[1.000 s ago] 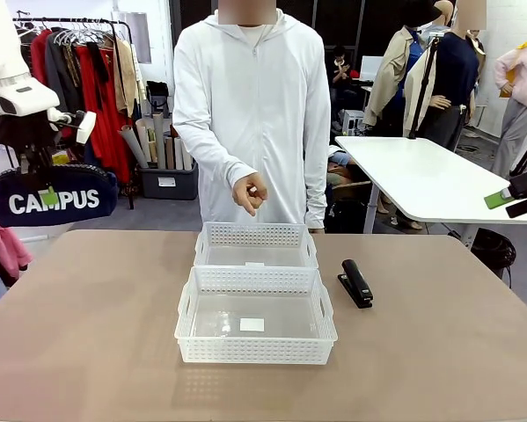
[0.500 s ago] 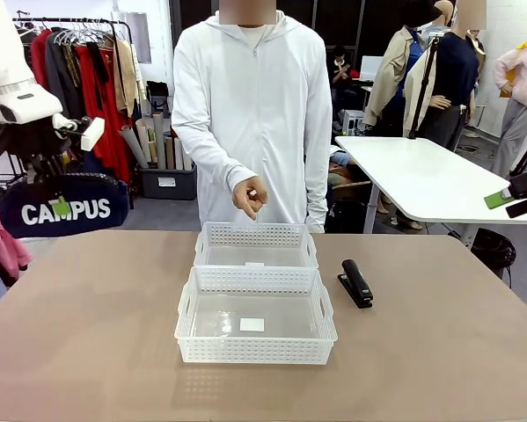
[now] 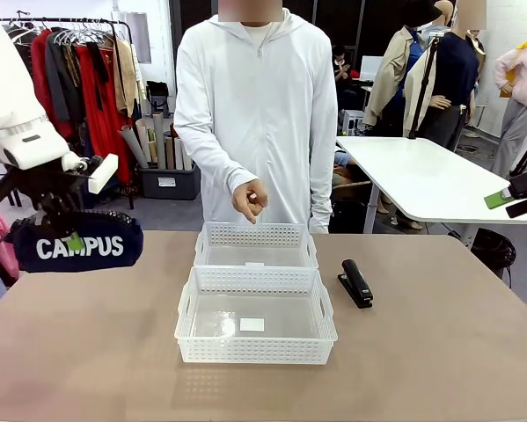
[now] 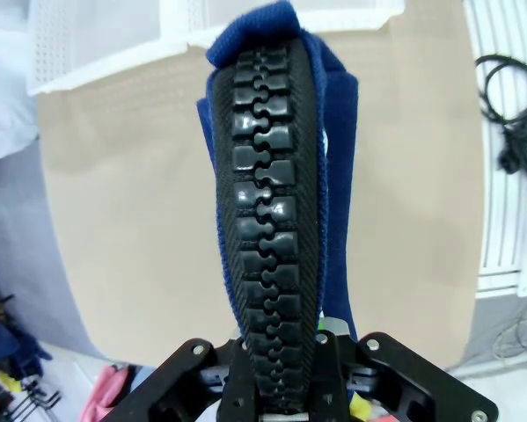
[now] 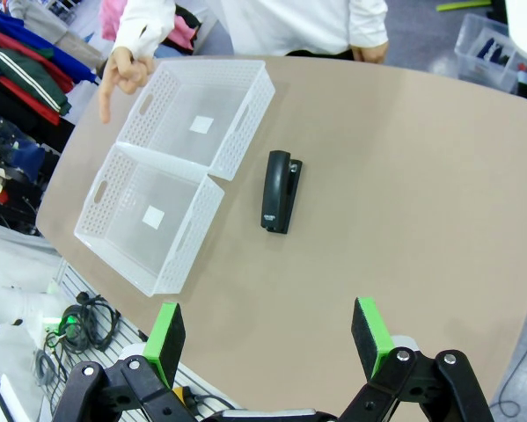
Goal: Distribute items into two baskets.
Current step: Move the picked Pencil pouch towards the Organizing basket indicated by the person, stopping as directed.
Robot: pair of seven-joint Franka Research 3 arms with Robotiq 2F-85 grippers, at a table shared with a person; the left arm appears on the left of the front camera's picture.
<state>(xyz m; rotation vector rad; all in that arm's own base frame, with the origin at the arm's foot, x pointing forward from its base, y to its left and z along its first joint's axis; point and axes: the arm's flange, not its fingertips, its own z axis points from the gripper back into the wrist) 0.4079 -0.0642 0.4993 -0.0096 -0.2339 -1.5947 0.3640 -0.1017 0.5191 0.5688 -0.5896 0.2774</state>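
Note:
My left gripper (image 3: 73, 239) is shut on the top of the navy "CAMPUS" pouch (image 3: 80, 248), which hangs above the table's left edge, well left of the baskets. The left wrist view shows the pouch's black zip (image 4: 272, 220) rising from between my left gripper (image 4: 281, 391). Two white baskets stand end to end at the table's middle, the near basket (image 3: 256, 350) and the far basket (image 3: 256, 234), both empty. The black stapler (image 3: 355, 283) lies on the table right of them. My right gripper (image 5: 267, 338) is open and high above the table's right side, with the stapler (image 5: 279, 191) and baskets (image 5: 157, 264) below.
A person in a white zip jacket stands at the far side, one hand (image 3: 250, 198) pointing down over the far basket. The brown table (image 3: 439, 352) has bare room on both sides of the baskets. A white table (image 3: 421, 176) stands behind at right.
My left gripper has carried the pouch rightward and lower, nearer the table. The person's hand, the stapler and the baskets have stayed put.

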